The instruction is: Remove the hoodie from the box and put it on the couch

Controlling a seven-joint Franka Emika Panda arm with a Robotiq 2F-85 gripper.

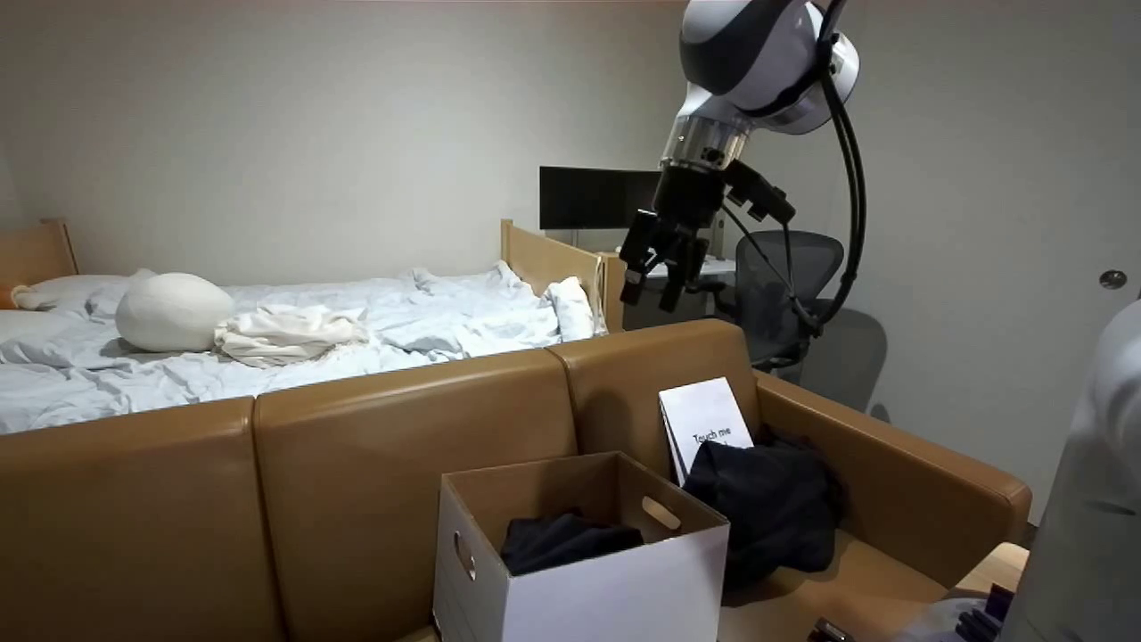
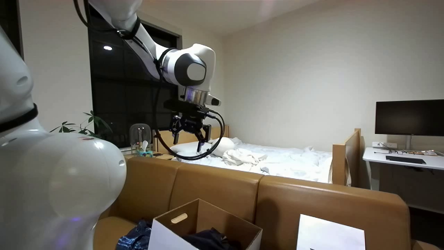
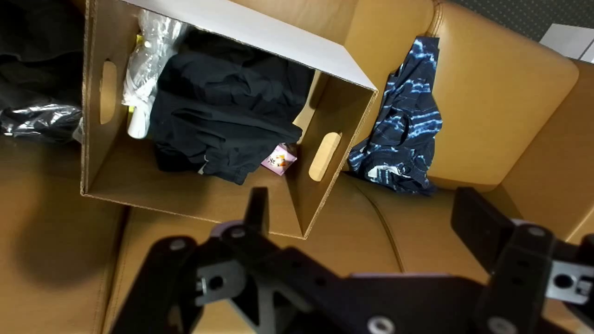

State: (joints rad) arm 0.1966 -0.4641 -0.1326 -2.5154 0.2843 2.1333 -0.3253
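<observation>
Leftmost in the wrist view, black cloth (image 3: 37,83) lies beside the box (image 3: 297,42) of dark clothing (image 3: 222,106); which is the hoodie is unclear. The gripper (image 3: 361,214) hangs empty, fingers (image 3: 478,225) wide apart. Farther right, patterned cloth (image 3: 410,116) lies on the couch (image 3: 501,102).

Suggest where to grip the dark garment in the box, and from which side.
I'd pinch the dark garment by the fold across its middle, coming straight down: the box walls it in but is open on top. In the wrist view the fold runs roughly sideways, so turn the open hand to straddle it.
</observation>
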